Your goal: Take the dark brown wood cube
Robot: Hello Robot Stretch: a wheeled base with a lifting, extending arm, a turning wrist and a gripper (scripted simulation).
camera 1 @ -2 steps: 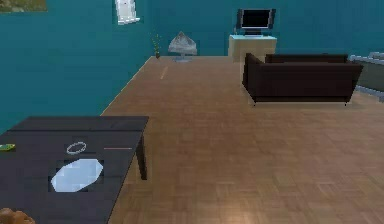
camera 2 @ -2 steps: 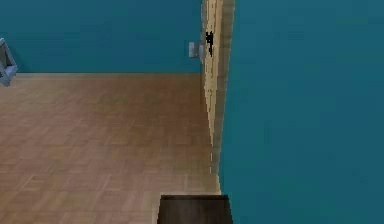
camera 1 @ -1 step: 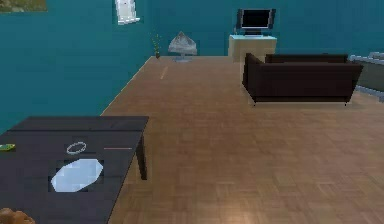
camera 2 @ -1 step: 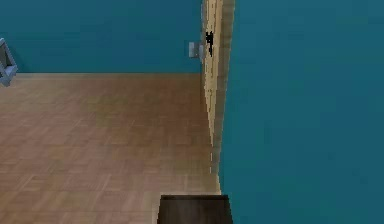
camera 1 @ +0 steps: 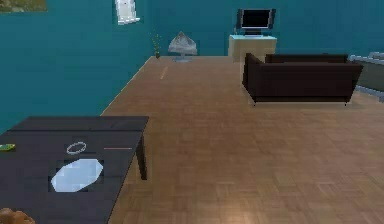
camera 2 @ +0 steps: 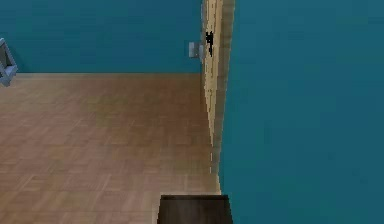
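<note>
A dark low table (camera 1: 120,135) stands at the forward view's lower left. On it lie a pale blue plate (camera 1: 78,175), a thin ring (camera 1: 77,148) and a small green thing (camera 1: 6,148) at the left edge. A brownish blob (camera 1: 12,216) sits at the bottom left corner; its shape cannot be made out. In the arm side view, a dark block (camera 2: 195,210) rises a little from the bottom edge just right of the middle.
A dark brown sofa (camera 1: 300,78) stands at the right, with a television (camera 1: 256,20) on a pale stand (camera 1: 250,45) behind it. A clear chair (camera 1: 181,45) and a plant (camera 1: 156,45) stand by the far wall. A wooden door frame (camera 2: 213,70) juts from the teal wall. Wood floor (camera 1: 220,140) lies between.
</note>
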